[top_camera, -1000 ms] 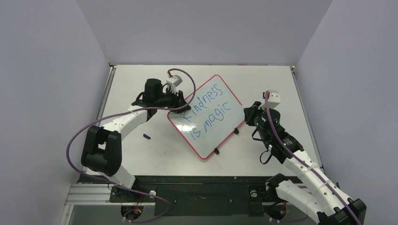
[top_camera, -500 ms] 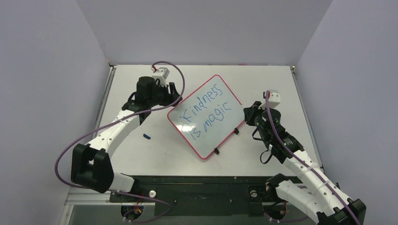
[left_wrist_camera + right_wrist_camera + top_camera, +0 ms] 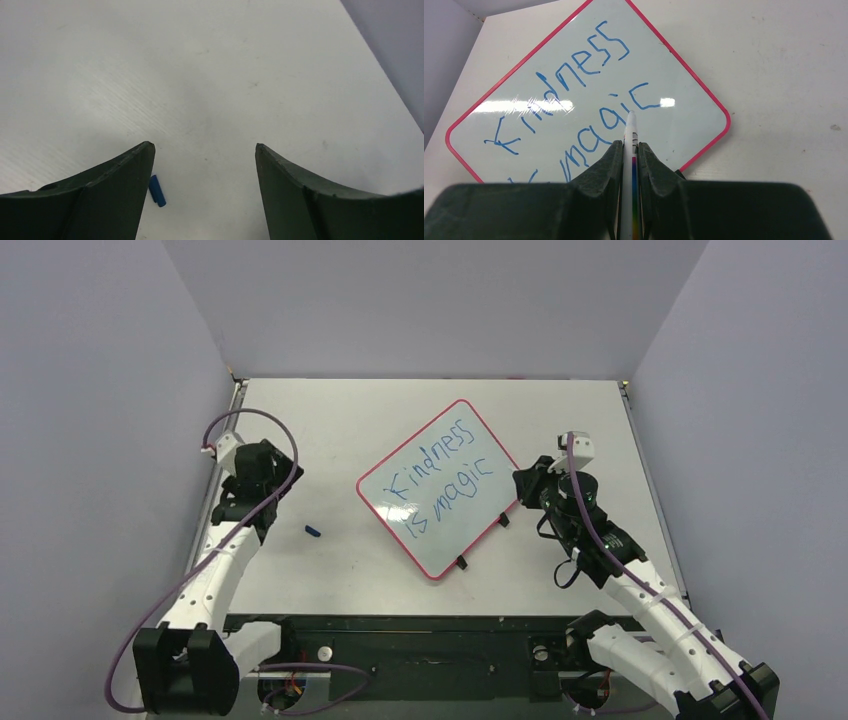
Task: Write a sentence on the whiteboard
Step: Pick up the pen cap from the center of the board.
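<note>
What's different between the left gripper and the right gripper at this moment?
The left gripper is open and empty; the right gripper is shut on a marker. The left gripper hangs over bare table near a small blue object; the right gripper aims its marker at the whiteboard. Both are dark and two-fingered.

A robotics lab cell: plain grey walls (image 3: 430,300) enclose a white table (image 3: 330,420).

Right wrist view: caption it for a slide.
Right gripper holds a marker at the whiteboard, its blue sentence written.
</note>
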Available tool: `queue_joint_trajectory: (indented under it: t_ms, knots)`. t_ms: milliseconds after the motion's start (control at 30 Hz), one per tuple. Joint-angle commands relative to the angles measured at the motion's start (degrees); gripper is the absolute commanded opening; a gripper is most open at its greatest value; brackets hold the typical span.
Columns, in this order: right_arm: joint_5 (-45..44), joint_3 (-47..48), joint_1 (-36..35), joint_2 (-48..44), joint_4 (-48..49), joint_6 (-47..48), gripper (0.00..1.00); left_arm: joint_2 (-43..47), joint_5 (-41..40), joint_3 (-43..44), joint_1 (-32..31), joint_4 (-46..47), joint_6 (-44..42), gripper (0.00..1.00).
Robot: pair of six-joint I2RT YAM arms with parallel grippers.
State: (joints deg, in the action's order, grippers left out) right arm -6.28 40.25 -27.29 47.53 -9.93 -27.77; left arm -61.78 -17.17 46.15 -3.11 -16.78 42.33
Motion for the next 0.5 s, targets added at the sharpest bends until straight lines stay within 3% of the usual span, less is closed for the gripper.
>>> queue_joint_trajectory:
  t_ms: [0, 167, 200, 300, 467]
  knots:
    - [1.20, 1.85, 0.47, -0.02, 2.96, -0.50, 0.00, -1.20, -11.79, 0.20, 0.95, -12.06, 15.25, 0.67]
    - [1.46, 1.72, 0.46, 0.03, 2.90, -0.51, 0.00, -10.54, -12.36, 5.98, 1.33, -24.75, 21.45, 0.61]
    - [1.54, 1.75, 0.48, 0.07, 3.01, -0.57, 0.00, -13.12, -11.66, 6.41, 1.39, -25.43, 21.68, 0.56]
    - [1.66, 1.67, 0.60, 0.32, 3.14, -0.54, 0.00, -17.47, -7.83, 5.98, 1.59, -25.24, 22.03, 0.45]
    - [1.78, 1.44, 0.86, 0.15, 3.20, -0.41, 0.00, -22.39, -2.21, 3.47, 1.60, -20.35, 21.38, 0.44]
